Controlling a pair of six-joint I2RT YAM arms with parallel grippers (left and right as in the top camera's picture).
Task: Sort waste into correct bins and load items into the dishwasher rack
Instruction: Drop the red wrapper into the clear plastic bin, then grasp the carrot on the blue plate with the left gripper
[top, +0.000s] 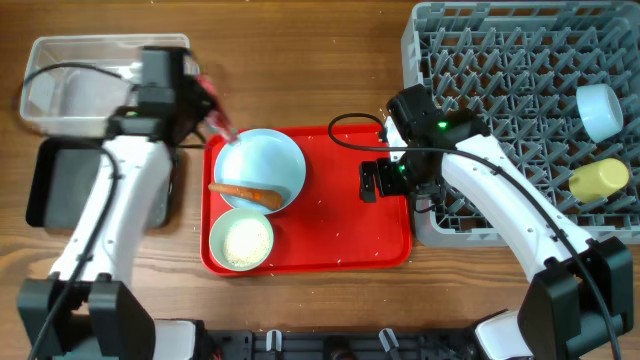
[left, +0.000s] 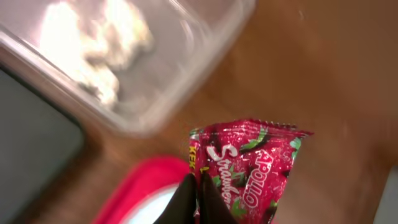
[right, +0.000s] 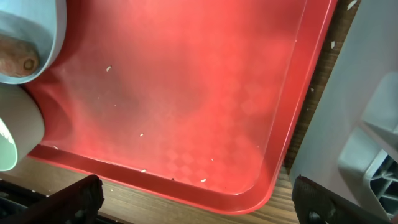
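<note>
My left gripper (top: 207, 97) (left: 198, 198) is shut on the lower edge of a red printed snack wrapper (top: 216, 112) (left: 255, 167), held above the table between the clear tub (top: 60, 85) (left: 168, 81) and the red tray's left corner. Crumpled white paper (left: 93, 50) lies in the tub. The black tray (top: 60, 185) (left: 31, 146) sits just in front of the tub. A pale blue bowl (top: 268, 162) (right: 31, 28) holds the carrot (top: 245, 193) (right: 15, 59). A smaller bowl (top: 241, 240) (right: 15, 134) holds white rice. My right gripper (top: 385, 180) (right: 199, 199) hangs open over the red tray's right side, holding nothing.
The red tray (top: 340, 230) (right: 186, 93) carries both bowls and scattered rice grains. The grey dishwasher rack (top: 500, 90) (right: 373, 93) stands at the right, with a pale bowl (top: 600, 110) and a yellow cup (top: 598, 178) in it.
</note>
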